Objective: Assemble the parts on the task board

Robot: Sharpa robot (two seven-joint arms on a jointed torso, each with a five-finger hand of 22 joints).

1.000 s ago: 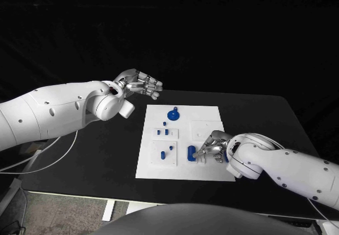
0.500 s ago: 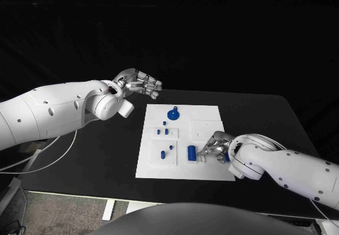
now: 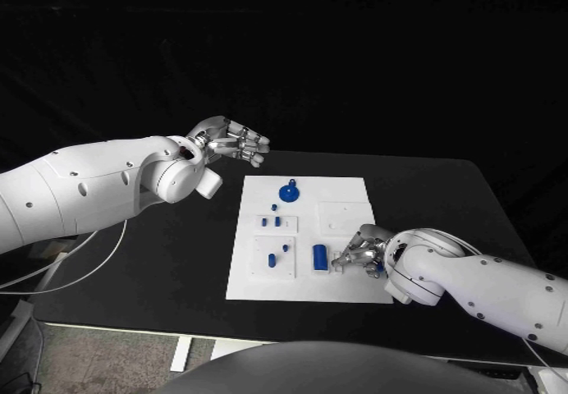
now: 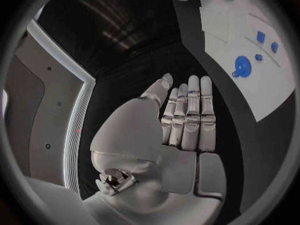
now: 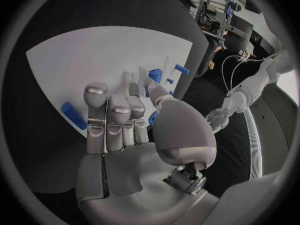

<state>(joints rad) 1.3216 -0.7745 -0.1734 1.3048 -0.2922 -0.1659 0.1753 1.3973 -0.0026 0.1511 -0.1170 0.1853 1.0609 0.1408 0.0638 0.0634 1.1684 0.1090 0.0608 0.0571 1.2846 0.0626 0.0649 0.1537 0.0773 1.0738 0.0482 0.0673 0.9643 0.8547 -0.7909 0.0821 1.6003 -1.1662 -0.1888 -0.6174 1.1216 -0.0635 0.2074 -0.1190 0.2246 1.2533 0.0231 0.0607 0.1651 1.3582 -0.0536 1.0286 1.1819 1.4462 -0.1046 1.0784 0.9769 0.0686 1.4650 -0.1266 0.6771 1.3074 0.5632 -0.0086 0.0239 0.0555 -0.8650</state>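
Note:
The white task board [image 3: 345, 194] lies in the middle of the black table. A long blue bar [image 3: 319, 257] lies flat on its near part, with another blue bar [image 5: 74, 115] beside my fingers at the board's right edge. Just right of the first bar, my right hand [image 3: 361, 252] hovers low over the board with bent fingers [image 5: 109, 116]. A blue bit [image 5: 152, 117] shows at its thumb; whether it is held I cannot tell. A round blue disc part [image 3: 290, 193] sits at the far end, with small blue pieces [image 3: 271, 220] in mid-board sockets. My left hand [image 3: 232, 143] hangs raised and empty beyond the board's far left corner.
Bare black table [image 3: 438, 197] stretches to the right of the board and on its left under my left arm. The left wrist view has the board [image 4: 231, 30] and the disc part [image 4: 242, 66] well off from the left hand [image 4: 184, 120].
My right hand has drawn back to the right off the blue bar, which now lies fully uncovered. The left hand has stayed in place.

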